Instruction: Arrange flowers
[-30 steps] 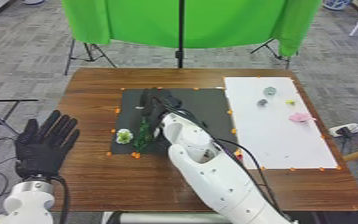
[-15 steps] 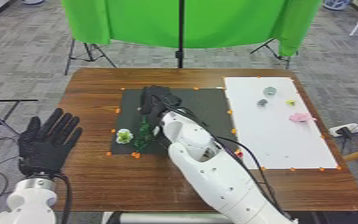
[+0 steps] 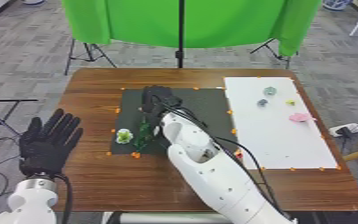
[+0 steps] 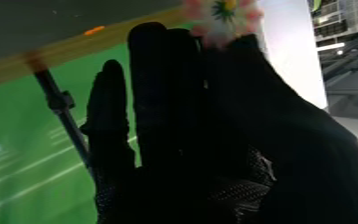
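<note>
Unchanged: right hand [image 3: 159, 95] keeps its fingers bunched, as a second ago, over the far part of the dark mat [image 3: 209, 107]. Pink-and-white flower [image 4: 224, 17] sits at fingertips and thumb tip, apparently pinched; fingers nearly straight, gap small. Likely ready for placing. Green sprig [image 3: 143, 138] and white flower [image 3: 124, 135] lie nearer the robot than those fingers. Right arm slants forward-left, left hand [image 3: 46, 150] open, waiting.

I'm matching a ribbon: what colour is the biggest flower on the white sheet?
That flower is pink; it shows best in the head view.
</note>
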You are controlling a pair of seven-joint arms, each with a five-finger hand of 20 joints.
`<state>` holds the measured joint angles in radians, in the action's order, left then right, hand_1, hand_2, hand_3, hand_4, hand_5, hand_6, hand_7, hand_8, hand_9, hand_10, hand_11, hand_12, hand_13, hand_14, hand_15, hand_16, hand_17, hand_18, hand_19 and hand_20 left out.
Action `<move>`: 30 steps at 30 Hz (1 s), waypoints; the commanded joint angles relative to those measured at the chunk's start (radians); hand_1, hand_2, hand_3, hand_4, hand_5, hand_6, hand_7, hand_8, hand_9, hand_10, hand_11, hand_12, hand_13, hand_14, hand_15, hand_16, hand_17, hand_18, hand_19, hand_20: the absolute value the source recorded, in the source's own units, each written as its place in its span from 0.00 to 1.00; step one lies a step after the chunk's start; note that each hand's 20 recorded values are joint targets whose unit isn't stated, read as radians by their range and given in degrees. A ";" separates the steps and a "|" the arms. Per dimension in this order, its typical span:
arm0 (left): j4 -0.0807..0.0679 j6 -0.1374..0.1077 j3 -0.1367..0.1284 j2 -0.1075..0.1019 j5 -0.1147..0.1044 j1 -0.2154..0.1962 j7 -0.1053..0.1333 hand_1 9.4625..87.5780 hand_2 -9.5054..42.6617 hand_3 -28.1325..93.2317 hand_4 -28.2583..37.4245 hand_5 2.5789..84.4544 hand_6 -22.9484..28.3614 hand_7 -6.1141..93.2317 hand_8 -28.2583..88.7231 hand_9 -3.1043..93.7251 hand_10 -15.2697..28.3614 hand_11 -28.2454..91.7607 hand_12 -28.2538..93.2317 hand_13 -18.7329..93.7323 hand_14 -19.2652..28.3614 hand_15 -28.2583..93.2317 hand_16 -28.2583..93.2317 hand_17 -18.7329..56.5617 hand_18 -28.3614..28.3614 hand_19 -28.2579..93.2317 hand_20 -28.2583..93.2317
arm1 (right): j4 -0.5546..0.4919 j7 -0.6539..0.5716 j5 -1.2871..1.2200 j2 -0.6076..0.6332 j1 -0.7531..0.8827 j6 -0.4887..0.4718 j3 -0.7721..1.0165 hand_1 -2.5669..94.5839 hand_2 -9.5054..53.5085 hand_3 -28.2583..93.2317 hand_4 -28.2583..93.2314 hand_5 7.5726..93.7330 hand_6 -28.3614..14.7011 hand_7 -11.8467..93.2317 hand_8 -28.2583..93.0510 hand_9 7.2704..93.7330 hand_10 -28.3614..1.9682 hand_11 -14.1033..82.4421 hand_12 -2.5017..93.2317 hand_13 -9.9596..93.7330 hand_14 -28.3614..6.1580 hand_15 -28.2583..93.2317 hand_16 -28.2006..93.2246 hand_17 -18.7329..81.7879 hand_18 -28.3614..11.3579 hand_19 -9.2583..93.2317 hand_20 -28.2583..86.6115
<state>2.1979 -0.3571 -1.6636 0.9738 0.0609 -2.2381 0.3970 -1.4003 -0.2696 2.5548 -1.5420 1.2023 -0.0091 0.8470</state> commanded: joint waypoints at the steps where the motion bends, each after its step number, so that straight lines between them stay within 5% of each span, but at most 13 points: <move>1: -0.003 0.010 -0.010 0.006 0.001 -0.024 -0.010 0.20 0.44 0.84 0.00 0.50 0.62 0.18 0.15 0.44 0.68 0.40 0.32 0.45 0.69 0.46 0.20 0.17 0.73 0.49 0.33 | 0.001 0.004 0.009 -0.001 -0.008 0.050 -0.013 0.62 0.02 0.83 0.00 0.80 0.69 0.26 0.22 0.72 0.58 0.29 0.24 0.65 0.59 0.57 0.55 0.43 0.24 0.81 0.60; 13: -0.004 0.014 -0.021 0.015 0.000 -0.044 -0.016 0.21 0.44 0.84 0.00 0.50 0.63 0.18 0.15 0.43 0.68 0.40 0.32 0.45 0.68 0.46 0.20 0.17 0.73 0.49 0.33 | -0.074 -0.046 -0.063 0.066 -0.004 0.007 0.009 0.44 0.06 0.90 0.00 0.72 0.64 0.29 0.18 0.68 0.49 0.33 0.20 0.62 0.48 0.66 0.42 0.42 0.22 0.82 0.59; 16: -0.002 0.014 -0.025 0.014 -0.002 -0.051 -0.007 0.21 0.44 0.84 0.00 0.50 0.63 0.18 0.15 0.43 0.67 0.40 0.32 0.45 0.68 0.46 0.20 0.17 0.73 0.49 0.33 | -0.097 0.027 -0.034 0.081 0.001 -0.110 0.038 0.41 0.12 0.89 0.00 0.81 0.62 0.34 0.23 0.67 0.45 0.33 0.20 0.60 0.44 0.67 0.42 0.42 0.22 0.82 0.59; 19: -0.003 0.016 -0.023 0.013 -0.002 -0.049 -0.012 0.21 0.44 0.84 0.00 0.50 0.63 0.18 0.15 0.43 0.67 0.40 0.32 0.45 0.68 0.46 0.20 0.17 0.73 0.49 0.33 | -0.111 0.100 -0.025 0.075 0.010 -0.242 0.064 0.35 0.22 0.90 0.01 0.89 0.65 0.39 0.12 0.63 0.43 0.30 0.20 0.54 0.42 0.67 0.41 0.39 0.23 0.80 0.60; 23: -0.004 0.013 -0.020 0.013 0.000 -0.041 -0.018 0.21 0.44 0.84 0.00 0.50 0.63 0.18 0.15 0.43 0.68 0.40 0.32 0.45 0.69 0.46 0.20 0.17 0.73 0.49 0.33 | -0.125 0.114 -0.013 0.061 0.026 -0.334 0.072 0.29 0.35 0.90 0.01 0.85 0.68 0.34 0.12 0.50 0.45 0.23 0.17 0.45 0.42 0.58 0.39 0.33 0.26 0.76 0.60; 30: -0.005 0.009 -0.017 0.013 -0.002 -0.039 -0.017 0.21 0.44 0.84 0.00 0.50 0.63 0.18 0.15 0.43 0.68 0.40 0.32 0.45 0.68 0.45 0.20 0.17 0.73 0.49 0.33 | -0.123 0.146 0.011 0.046 0.024 -0.458 0.087 0.26 0.41 0.88 0.00 0.85 0.69 0.35 0.11 0.45 0.48 0.20 0.16 0.42 0.44 0.45 0.42 0.30 0.28 0.70 0.58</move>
<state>2.1979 -0.3524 -1.6850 0.9797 0.0607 -2.2695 0.3897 -1.5196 -0.1315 2.5355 -1.4771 1.2214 -0.3923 0.9356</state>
